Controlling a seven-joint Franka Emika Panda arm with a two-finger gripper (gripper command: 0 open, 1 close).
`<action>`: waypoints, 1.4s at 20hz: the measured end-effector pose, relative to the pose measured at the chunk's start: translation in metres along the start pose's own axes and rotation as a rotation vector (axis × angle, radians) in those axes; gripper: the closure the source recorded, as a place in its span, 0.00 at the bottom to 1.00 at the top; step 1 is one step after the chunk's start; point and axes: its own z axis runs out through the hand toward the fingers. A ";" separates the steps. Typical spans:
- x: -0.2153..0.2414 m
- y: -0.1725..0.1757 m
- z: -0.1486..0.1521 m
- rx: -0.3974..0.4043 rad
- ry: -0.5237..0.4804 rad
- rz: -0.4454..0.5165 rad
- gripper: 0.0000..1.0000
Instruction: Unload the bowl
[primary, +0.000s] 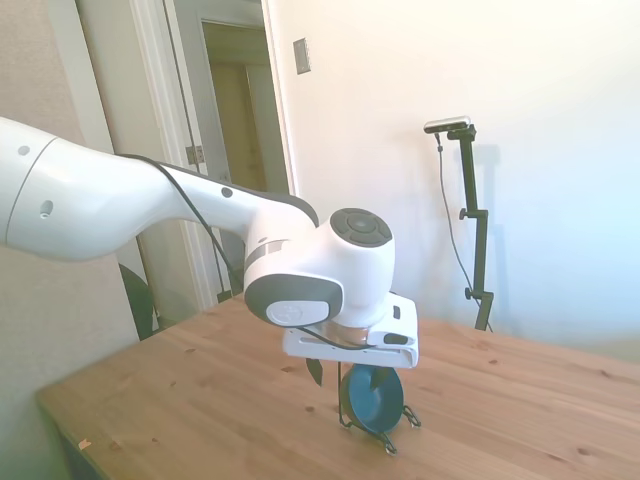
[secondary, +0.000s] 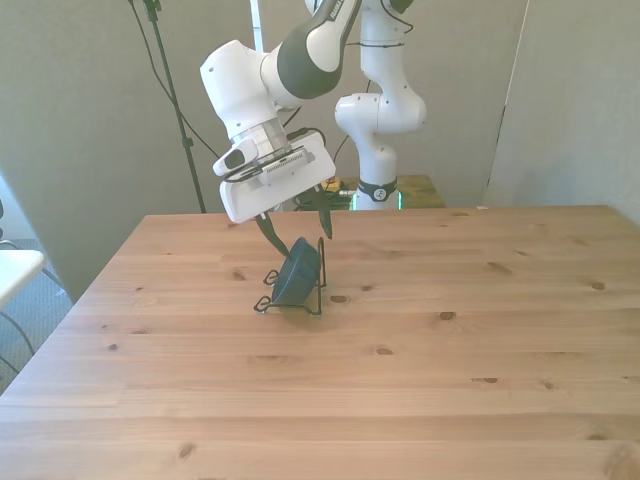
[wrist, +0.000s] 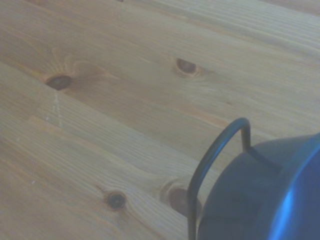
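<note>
on the wooden table (secondary: 420, 350), the glossy deep-blue round bowl (secondary: 295, 272) leaned in a thin black wire stand (secondary: 318, 290) under the white two-finger gripper (secondary: 297, 228), jaws spread open.

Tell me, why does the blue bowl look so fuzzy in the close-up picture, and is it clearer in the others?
Wrist view: the bowl is very near the lens, so it is soft and blurred, while the table grain is sharper. Front view: bowl sharp but dim. Side view: bright, washed-out wall; bowl in shade under the arm.

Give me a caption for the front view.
Open gripper poised above a blue bowl propped on edge in a wire stand.
</note>
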 end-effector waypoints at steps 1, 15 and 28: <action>0.000 0.001 -0.001 0.000 0.001 0.003 1.00; 0.002 0.015 -0.015 0.014 -0.002 0.060 1.00; 0.016 0.015 -0.037 0.059 0.022 0.096 1.00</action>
